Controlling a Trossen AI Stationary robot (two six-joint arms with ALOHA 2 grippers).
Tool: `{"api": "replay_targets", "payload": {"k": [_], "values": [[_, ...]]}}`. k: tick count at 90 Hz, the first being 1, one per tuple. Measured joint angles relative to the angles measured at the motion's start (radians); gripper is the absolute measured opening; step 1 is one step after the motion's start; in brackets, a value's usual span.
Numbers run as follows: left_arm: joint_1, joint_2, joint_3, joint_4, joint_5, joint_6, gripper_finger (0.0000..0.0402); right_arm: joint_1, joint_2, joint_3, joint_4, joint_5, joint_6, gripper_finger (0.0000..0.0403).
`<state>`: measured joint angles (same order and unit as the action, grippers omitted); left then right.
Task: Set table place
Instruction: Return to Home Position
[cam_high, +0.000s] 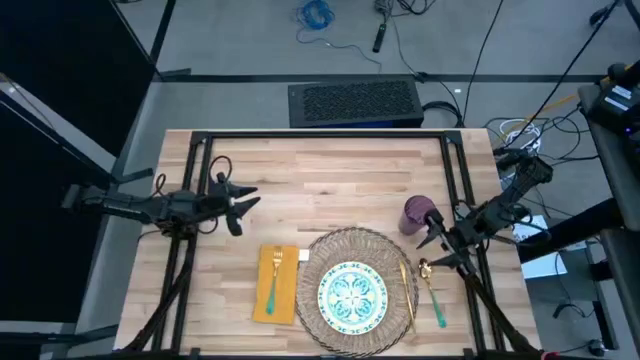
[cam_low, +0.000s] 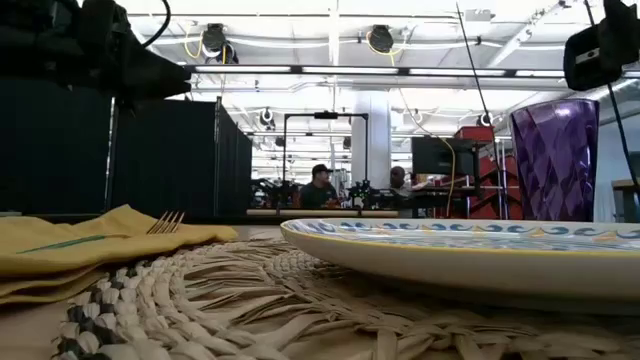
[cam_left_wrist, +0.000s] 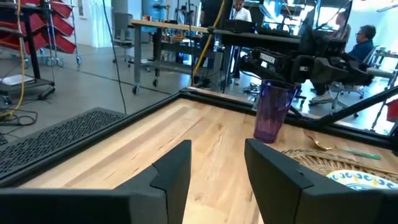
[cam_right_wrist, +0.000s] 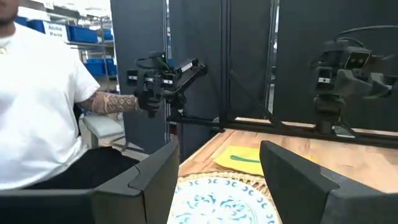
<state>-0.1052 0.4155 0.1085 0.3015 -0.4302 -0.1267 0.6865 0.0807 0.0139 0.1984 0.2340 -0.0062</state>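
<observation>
Place setting, as seen in the high view:

- Table (cam_high: 330, 165): light wood planks, filling the middle of the frame.
- Placemat (cam_high: 385, 243): round and woven, laid at lower centre.
- Plate (cam_high: 352, 296): blue-green pattern, set in the middle of the placemat.
- Napkin (cam_high: 287, 305): yellow, laid flat just left of the placemat.
- Fork (cam_high: 272, 281): green handle, laid on the napkin with tines toward the frame's top.
- Knife (cam_high: 409, 290): laid along the placemat's right edge, beside the plate.
- Spoon (cam_high: 433, 292): laid on the table just right of the knife.
- Cup (cam_high: 417, 214): purple, stood upright at the placemat's upper right.
- Left gripper (cam_high: 245, 210): held at middle left, well apart from the setting. Fingers are spread and nothing is gripped.
- Right gripper (cam_high: 428, 252): held just beside the cup, near the spoon's bowl. Fingers are parted and nothing is gripped.
</observation>
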Motion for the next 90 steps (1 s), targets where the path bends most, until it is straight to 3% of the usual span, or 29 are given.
{"api": "replay_targets", "payload": {"k": [17, 56, 90], "values": [[0.000, 0.000, 0.000, 0.005, -0.004, 0.000, 0.0136, -0.104, 0.000, 0.000, -0.035, 0.051, 0.005, 0.0210], [0.000, 0.000, 0.000, 0.005, -0.005, 0.000, 0.0136, -0.397, 0.000, 0.000, -0.052, 0.052, 0.022, 0.0210], [0.000, 0.000, 0.000, 0.004, -0.005, 0.001, 0.0136, -0.483, 0.000, 0.000, -0.053, 0.004, 0.020, 0.0210]]}}
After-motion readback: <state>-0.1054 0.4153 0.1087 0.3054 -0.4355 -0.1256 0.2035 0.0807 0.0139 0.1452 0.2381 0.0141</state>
